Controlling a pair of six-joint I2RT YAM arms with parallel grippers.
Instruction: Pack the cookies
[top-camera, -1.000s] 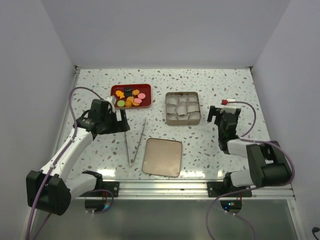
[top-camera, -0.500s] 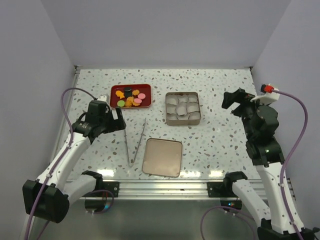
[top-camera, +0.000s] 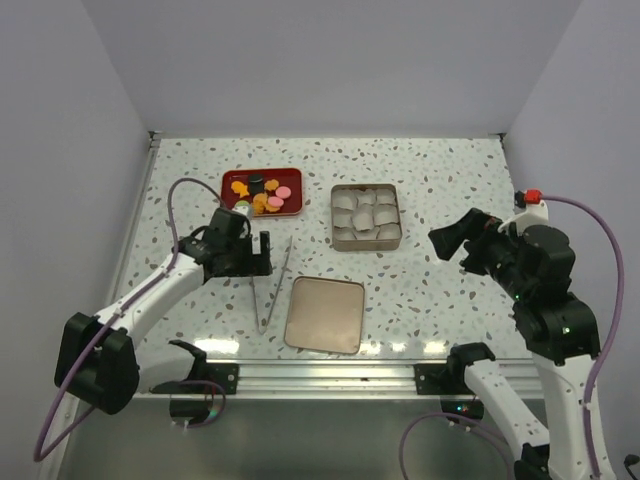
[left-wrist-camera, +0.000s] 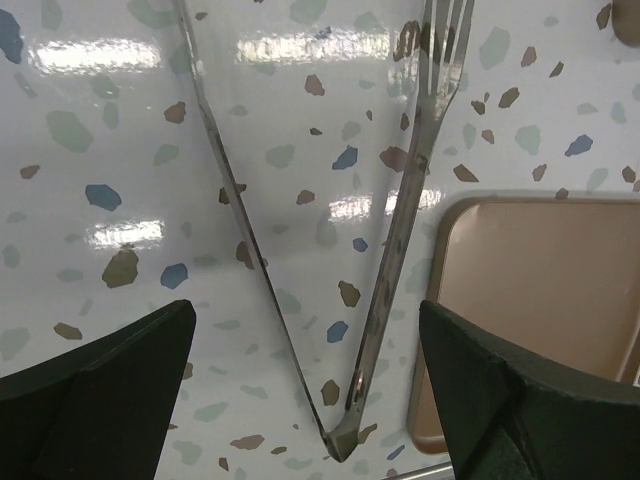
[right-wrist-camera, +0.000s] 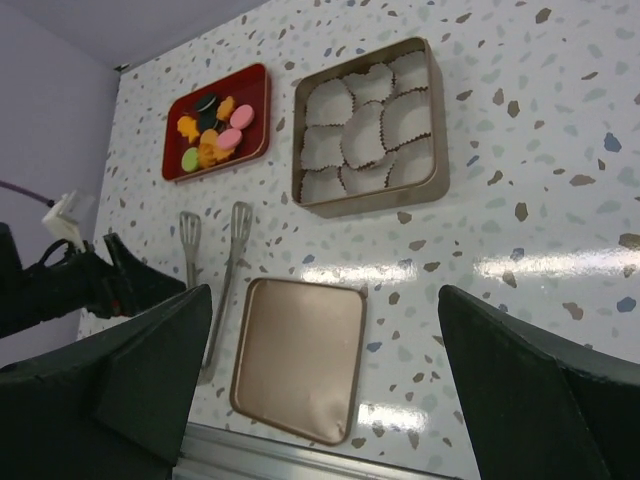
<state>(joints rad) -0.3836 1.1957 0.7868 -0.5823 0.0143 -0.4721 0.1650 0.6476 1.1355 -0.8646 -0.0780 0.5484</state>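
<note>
Table (top-camera: 450, 170): I am reading clock positions off the top view, with 12 at the far wall.

Right arm: over the last second it has been unfolding from a tucked pose at 4 o'clock and is now standing tall at 3. The right gripper (top-camera: 447, 240) is hanging above the table with its jaws spread wide and nothing between them. Its camera is taking in the whole layout.

Left arm: it has been swinging in from 9 o'clock, beside the red tray (top-camera: 290, 175), toward the centre. The left gripper (top-camera: 262, 252) is now hovering with its jaws fully apart and empty, one on each side of the tongs in its wrist view.

Tin (top-camera: 333, 216): it is sitting at 1 o'clock, lined with white paper cups (top-camera: 366, 212), and I am seeing none filled.

Lid (top-camera: 325, 315): it is lying flat at 6 o'clock, off the tin.

Tongs (top-camera: 270, 285): they are lying at 7 o'clock, just beside the lid, with the hinge toward me and the tips pointing at the tray. Nothing is touching them yet.

Cookies (top-camera: 262, 196): all are sitting in the red tray at 11 o'clock, well apart from the tin.

Judgement: packing is not yet starting. The left arm's shift suggests I am lining up a pickup of the tongs first, and I am expecting to have to descend and centre on both legs.
</note>
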